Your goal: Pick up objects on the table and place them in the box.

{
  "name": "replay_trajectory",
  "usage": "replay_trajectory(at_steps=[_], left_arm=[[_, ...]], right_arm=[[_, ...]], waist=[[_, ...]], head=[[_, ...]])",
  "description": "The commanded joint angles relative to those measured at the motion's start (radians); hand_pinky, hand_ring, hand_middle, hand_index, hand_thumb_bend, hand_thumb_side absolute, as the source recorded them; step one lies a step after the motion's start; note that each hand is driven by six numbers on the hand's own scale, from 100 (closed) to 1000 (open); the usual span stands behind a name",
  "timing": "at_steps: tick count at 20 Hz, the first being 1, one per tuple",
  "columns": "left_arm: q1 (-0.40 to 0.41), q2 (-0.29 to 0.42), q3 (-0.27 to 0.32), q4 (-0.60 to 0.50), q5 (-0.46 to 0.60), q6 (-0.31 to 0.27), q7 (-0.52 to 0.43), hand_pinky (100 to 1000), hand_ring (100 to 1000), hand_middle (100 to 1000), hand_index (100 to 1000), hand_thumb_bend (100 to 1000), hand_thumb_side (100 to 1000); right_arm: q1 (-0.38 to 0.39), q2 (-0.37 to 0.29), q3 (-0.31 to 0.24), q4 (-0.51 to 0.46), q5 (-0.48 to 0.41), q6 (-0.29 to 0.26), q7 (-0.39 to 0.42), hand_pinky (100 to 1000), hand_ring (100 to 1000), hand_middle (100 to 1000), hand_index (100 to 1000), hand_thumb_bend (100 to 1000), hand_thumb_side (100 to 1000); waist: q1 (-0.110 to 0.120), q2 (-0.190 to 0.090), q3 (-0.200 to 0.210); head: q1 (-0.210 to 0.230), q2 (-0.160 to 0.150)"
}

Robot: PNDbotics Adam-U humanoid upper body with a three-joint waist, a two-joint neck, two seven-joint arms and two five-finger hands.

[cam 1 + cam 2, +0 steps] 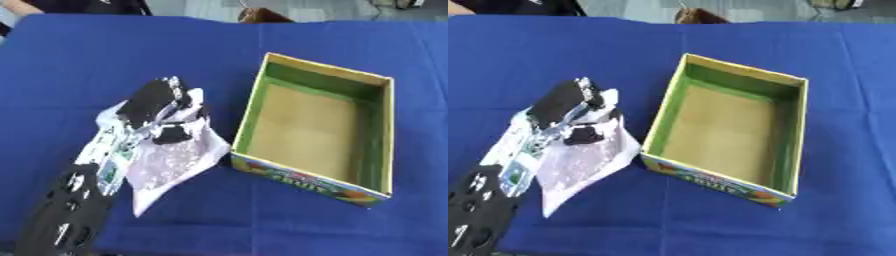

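Observation:
A pale lilac, speckled bag [171, 162] is bunched up in my left hand over the blue table [105, 60], left of the box. My left hand [157, 107] comes in from the lower left and grips the bag's upper part, fingers curled down over it and the thumb against its surface. The cardboard box [317, 131] stands open to the right, with green inner walls, a bare brown floor and a printed front side. Nothing lies inside it. My right hand shows in neither view.
A brown object [261, 16] sits at the table's far edge. Blue cloth stretches on all sides of the box and the bag.

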Motion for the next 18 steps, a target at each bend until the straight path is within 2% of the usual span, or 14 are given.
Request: replay_trajectory(at_steps=[1, 14, 18], left_arm=[[-0.012, 0.034, 0.002, -0.041, 0.019, 0.002, -0.021, 100, 100, 100, 100, 100, 416], [-0.02, 0.056, 0.002, -0.078, 0.023, 0.0, -0.049, 100, 100, 100, 100, 100, 396], [-0.037, 0.086, -0.004, -0.098, 0.03, -0.009, -0.068, 100, 100, 100, 100, 100, 354]], right_arm=[[-0.006, -0.012, -0.005, -0.022, 0.002, 0.001, -0.001, 686, 643, 719, 890, 100, 863], [-0.008, -0.013, -0.005, -0.022, 0.002, 0.002, -0.001, 686, 643, 719, 889, 100, 862], [-0.007, -0.014, -0.006, -0.022, 0.003, 0.002, -0.001, 686, 642, 719, 889, 100, 862]], waist=[[0.0, -0.016, -0.001], [0.005, -0.018, -0.003], [0.007, -0.019, -0.002]], head=[[-0.005, -0.001], [-0.007, -0.001], [-0.009, -0.001]])
